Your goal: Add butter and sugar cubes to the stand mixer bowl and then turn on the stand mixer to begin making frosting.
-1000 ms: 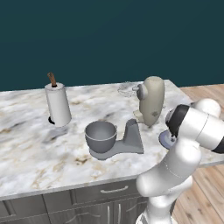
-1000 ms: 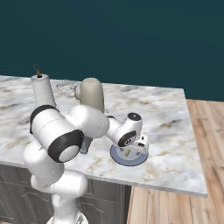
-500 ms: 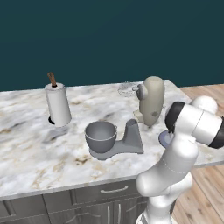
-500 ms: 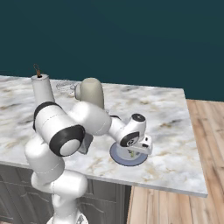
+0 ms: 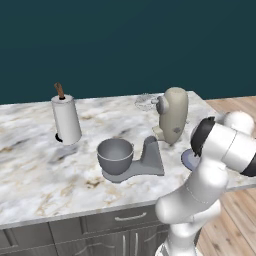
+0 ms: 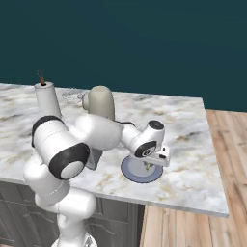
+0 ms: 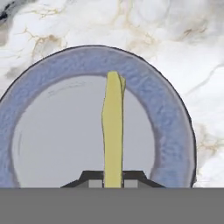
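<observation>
Marble counter (image 5: pixel 30 170) carries one white paper-towel roll (image 5: pixel 66 119) with a brown stick at the far left. Right of it sits one stand mixer (image 5: pixel 165 130), its grey base near and its beige head tipped back, with one grey stand mixer bowl (image 5: pixel 115 155) on the left end of that base. A wire whisk sticks out from the left side of the mixer head. Farther right, near the counter's front edge, rests one round blue-grey plate (image 6: pixel 130 170). One butter (image 7: pixel 113 131) stick lies across the plate, running away from the gripper (image 7: pixel 113 180), which hangs low over it (image 6: pixel 153 164); its dark fingertips flank the stick's near end, contact unclear. Sugar cubes cannot be made out.
</observation>
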